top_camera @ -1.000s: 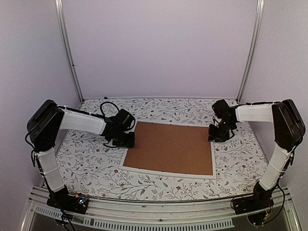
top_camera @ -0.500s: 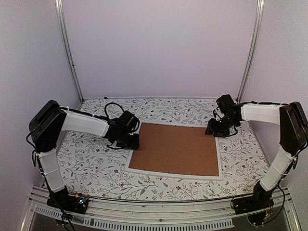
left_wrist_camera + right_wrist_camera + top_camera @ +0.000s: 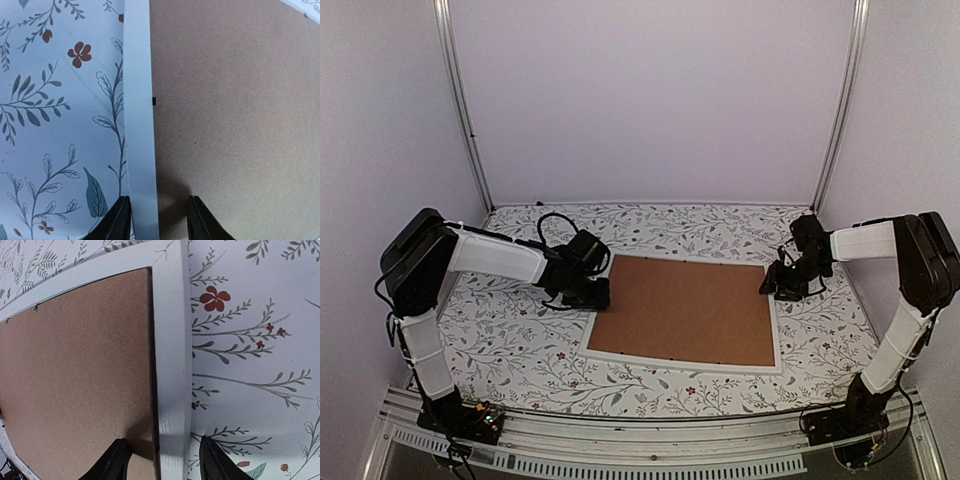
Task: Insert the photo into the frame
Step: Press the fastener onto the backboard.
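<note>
The frame (image 3: 680,366) lies flat on the table, its thin white rim around a brown backing board (image 3: 685,310). The photo is not in view. My left gripper (image 3: 597,297) is low at the frame's left edge. In the left wrist view it (image 3: 159,220) is open and straddles the white rim (image 3: 137,100), one finger on the tablecloth side, the other over the board (image 3: 230,110). My right gripper (image 3: 777,288) is at the frame's right edge. In the right wrist view it (image 3: 164,462) is open astride the rim (image 3: 172,340), beside the board (image 3: 75,370).
The table is covered by a white cloth with a leaf and flower print (image 3: 510,330). Pale walls and two metal posts (image 3: 460,110) close in the back and sides. A black cable (image 3: 545,222) loops behind the left arm.
The frame with its board slid to the right along with my left gripper, then stopped. My right gripper moved right and now sits at the frame's right edge.
</note>
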{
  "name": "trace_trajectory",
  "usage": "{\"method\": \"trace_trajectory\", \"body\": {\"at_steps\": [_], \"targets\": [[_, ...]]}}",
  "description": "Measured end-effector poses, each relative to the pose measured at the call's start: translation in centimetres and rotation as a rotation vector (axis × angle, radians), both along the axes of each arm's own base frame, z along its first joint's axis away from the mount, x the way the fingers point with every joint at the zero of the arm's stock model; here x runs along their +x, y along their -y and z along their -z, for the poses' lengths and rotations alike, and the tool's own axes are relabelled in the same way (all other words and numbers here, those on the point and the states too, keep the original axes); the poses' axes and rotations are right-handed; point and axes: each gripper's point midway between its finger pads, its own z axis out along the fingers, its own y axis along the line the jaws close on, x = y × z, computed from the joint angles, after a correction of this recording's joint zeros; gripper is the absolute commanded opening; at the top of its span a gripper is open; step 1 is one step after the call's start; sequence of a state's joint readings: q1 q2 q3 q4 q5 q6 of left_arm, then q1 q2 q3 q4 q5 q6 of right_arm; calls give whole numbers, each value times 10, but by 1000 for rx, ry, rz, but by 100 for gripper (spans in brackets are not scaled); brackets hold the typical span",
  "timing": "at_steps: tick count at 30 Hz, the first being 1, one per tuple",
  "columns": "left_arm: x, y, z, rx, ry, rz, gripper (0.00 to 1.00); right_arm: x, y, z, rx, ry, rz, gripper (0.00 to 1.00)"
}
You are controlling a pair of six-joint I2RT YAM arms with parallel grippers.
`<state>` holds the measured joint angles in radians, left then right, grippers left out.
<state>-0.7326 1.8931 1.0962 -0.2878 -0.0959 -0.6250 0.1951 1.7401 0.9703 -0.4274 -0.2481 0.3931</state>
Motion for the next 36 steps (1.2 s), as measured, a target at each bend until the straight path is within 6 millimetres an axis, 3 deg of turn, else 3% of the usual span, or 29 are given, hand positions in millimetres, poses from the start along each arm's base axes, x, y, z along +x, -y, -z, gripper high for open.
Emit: {"method": "trace_trajectory", "body": {"at_steps": [15,28,36], "targets": [[0,0,0,5,-7,2,40,0,-2,1,57,38,-6,22],[0,0,0,10,-12,1,40,0,-3,2,26,44,-8,13],[-1,-5,0,36,-24,-4,40,13,-12,4,-53,44,-26,9]]}}
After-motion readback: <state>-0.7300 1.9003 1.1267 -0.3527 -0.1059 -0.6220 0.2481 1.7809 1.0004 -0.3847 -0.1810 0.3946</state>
